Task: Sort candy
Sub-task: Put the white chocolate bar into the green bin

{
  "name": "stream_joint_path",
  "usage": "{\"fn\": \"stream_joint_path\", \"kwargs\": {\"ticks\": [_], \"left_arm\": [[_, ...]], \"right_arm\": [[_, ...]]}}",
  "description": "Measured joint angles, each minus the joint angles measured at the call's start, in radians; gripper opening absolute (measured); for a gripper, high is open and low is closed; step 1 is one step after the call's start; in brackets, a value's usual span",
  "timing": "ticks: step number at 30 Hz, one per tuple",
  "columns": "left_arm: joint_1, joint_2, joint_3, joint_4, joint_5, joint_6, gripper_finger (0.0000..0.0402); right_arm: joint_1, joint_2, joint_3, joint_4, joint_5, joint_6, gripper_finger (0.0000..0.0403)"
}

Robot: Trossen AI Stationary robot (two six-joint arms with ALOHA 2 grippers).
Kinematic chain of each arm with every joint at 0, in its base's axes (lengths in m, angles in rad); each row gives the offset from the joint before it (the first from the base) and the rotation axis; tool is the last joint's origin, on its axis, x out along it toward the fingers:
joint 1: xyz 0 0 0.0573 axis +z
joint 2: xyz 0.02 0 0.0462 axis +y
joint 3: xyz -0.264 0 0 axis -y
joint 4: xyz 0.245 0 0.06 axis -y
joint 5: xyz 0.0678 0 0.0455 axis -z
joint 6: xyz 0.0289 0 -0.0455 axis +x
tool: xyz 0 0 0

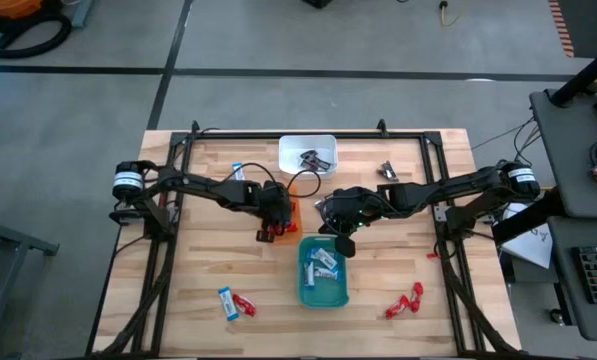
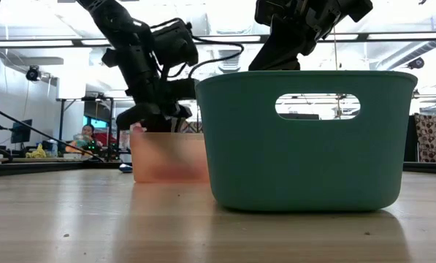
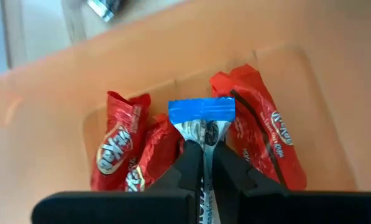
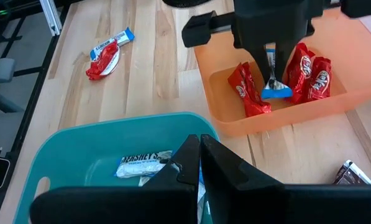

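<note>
My left gripper reaches down into the orange tray and is shut on a blue-and-white candy. Red candies lie on the tray floor on both sides of it. The right wrist view shows the same gripper with the candy below it. My right gripper is shut with nothing in it, above the teal bin, where blue-and-white candies lie. My left gripper pinches the blue-and-white candy between its two fingers, on the wrapper's white part just behind the blue crimped end. The fingers come from above, slanting down into the orange tray. The candy points down along them, its blue end lowest, among the red candies. Whether that end touches the tray floor I cannot tell.
A white tray with dark candies stands at the far edge. Loose candies lie on the table: a blue-and-white and a red one near left, red ones near right, one far left, a dark one far right.
</note>
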Motion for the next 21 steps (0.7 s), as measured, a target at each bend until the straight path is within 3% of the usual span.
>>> {"fn": "stream_joint_path", "kwargs": {"ticks": [13,16,21], "left_arm": [[-0.004,-0.205,0.0,0.003,0.014,-0.026,0.0002],[-0.008,-0.262,0.0,0.067,0.104,-0.065,0.0002],[-0.046,-0.319,-0.002,0.241,0.353,-0.091,0.0002]], "right_arm": [[0.0,-0.04,0.002,-0.001,0.0,0.0,0.0009],[0.004,-0.078,0.005,0.0,0.0,0.0,0.0009],[0.026,-0.151,0.005,-0.006,0.0,-0.011,0.0009]]}}
